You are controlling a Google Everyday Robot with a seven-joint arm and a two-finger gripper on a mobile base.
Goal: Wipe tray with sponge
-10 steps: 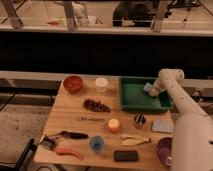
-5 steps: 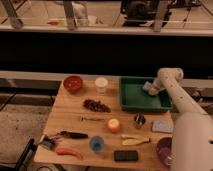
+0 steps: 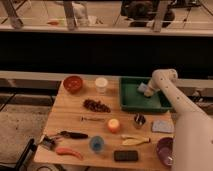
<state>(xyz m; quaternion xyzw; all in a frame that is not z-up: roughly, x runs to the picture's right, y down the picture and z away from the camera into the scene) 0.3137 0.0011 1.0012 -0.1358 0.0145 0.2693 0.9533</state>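
The green tray point(image 3: 131, 99) sits at the back right of the wooden table. The small pale blue-grey sponge point(image 3: 142, 88) rests on the tray floor near its back right part. My gripper point(image 3: 148, 90) is at the end of the white arm that reaches in from the lower right. It is down inside the tray, shut on the sponge and pressing it onto the tray floor.
A red bowl point(image 3: 73, 83), a white cup point(image 3: 101, 84) and dark grapes point(image 3: 96, 105) lie left of the tray. An orange point(image 3: 114, 125), a metal cup point(image 3: 139, 120), a grey-blue pad point(image 3: 161, 126), a purple bowl point(image 3: 165, 150), a banana point(image 3: 134, 141), a black block point(image 3: 125, 156) and a blue cup point(image 3: 96, 144) lie nearer the front.
My gripper and the sponge have slid a little to the left across the tray floor. Nothing else on the table has moved.
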